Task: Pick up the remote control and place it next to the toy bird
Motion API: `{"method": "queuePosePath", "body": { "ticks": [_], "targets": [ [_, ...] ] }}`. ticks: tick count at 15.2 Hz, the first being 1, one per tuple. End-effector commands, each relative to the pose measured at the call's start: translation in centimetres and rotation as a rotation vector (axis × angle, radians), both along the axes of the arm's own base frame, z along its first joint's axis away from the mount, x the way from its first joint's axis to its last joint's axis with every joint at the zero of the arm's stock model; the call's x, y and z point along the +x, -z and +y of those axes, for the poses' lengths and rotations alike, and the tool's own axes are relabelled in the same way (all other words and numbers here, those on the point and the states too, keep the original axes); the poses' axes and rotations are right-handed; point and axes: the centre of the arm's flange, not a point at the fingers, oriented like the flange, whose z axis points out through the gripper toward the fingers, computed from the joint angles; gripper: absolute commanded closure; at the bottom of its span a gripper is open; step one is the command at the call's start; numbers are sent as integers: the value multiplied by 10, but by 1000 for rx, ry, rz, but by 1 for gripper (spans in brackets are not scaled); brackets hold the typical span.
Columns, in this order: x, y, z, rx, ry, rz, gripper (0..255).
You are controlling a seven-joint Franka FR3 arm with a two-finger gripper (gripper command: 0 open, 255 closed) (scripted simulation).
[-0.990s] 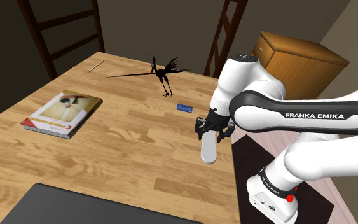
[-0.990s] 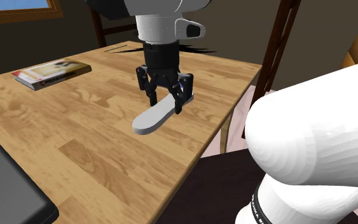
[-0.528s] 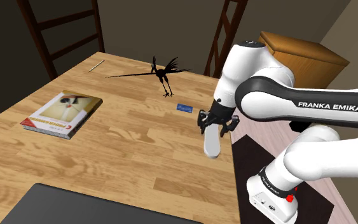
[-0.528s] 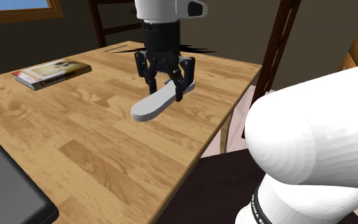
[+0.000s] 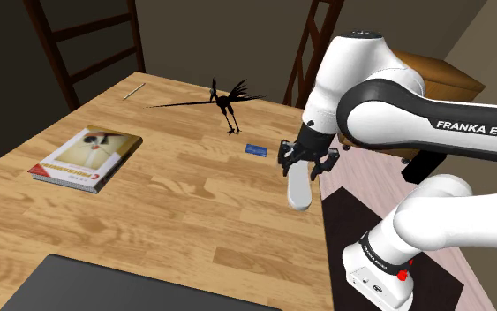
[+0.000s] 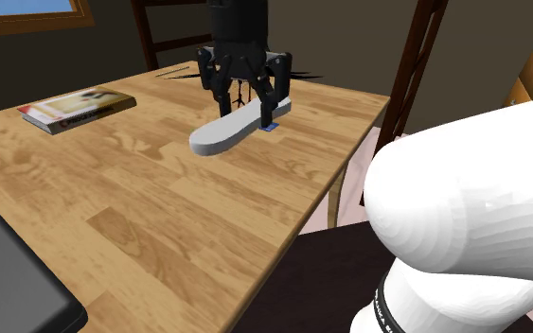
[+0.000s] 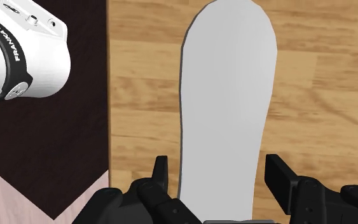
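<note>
A plain light-grey, elongated remote control [image 5: 298, 187] hangs above the wooden table [image 5: 176, 212] near its right edge in the shoulder view. My black gripper [image 5: 306, 163] is shut around its middle, holding it about level above the table. The fingers clasp the remote [image 7: 225, 108] from both sides at the gripper [image 7: 222, 175]. In the second exterior view the remote [image 6: 219, 136] juts out below the gripper [image 6: 250, 99]. The black toy bird [image 5: 229, 104] stands at the table's far side, up and to the left of the gripper, apart from it.
A small blue card [image 5: 255, 148] lies between bird and gripper. A book [image 5: 87, 157] rests at the left, a dark flat slab [image 5: 105, 287] at the near edge, a thin stick [image 5: 133, 90] at the far corner. Chairs and a wooden cabinet [image 5: 432, 75] stand behind.
The gripper has risen with the remote, about straight up. Its grip is unchanged.
</note>
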Motion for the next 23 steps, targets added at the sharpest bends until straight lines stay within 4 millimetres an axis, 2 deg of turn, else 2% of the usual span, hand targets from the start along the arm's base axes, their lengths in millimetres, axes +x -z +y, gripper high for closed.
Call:
{"method": "queuePosePath", "body": {
  "ticks": [1,23],
  "targets": [
    [-1,-11,0,0,0,0,255],
    [-1,-128,0,0,0,0,255]
  ]
}}
